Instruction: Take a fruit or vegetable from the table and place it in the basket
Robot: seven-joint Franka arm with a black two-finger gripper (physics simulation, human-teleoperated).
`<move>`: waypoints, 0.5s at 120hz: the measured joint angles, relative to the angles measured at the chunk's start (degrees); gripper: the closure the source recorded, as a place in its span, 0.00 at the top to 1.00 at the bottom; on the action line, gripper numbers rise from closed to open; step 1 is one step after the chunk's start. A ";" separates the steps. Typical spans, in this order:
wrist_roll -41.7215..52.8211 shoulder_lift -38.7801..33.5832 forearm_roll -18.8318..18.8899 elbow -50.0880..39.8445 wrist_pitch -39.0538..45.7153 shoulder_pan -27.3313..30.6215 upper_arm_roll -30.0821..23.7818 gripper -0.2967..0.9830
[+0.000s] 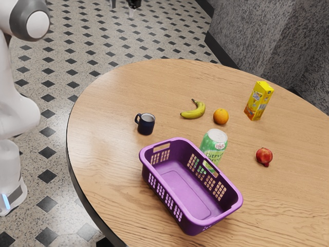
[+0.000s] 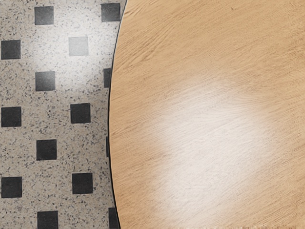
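- One black claw (image 1: pixel 133 3) seems to be the small dark part at the top edge of the exterior view; I cannot tell whether it is released, clenched or grasping something.
- Under the hand, the wrist view shows the curved edge of the round light-wood table (image 2: pixel 200 62) beside the speckled floor (image 2: pixel 24 93) with dark squares. The hand is probably high and not lined up with any fruit.
- The task's fruit is on the table, outside the basket: a curved yellow banana (image 1: pixel 195 112), with a round orange fruit (image 1: pixel 221 116) near it, and a round red fruit (image 1: pixel 264 155) well apart from both.
- The purple plastic basket (image 1: pixel 180 186) with pierced walls stands upright on the table. The tall green-and-white metal can (image 1: pixel 213 146) is just beside it, and the small dark-blue mug (image 1: pixel 146 124) is nearer to the banana's side.
- The yellow cardboard carton (image 1: pixel 258 101) stands beyond the orange fruit and is not part of the work.
- As I judge, the task is only at its beginning: choosing a fruit, gripping, lifting, carrying and releasing it into the basket are all left.
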 joint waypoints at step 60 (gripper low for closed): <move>-1.07 9.27 9.13 18.68 -9.74 -20.99 -28.91 0.75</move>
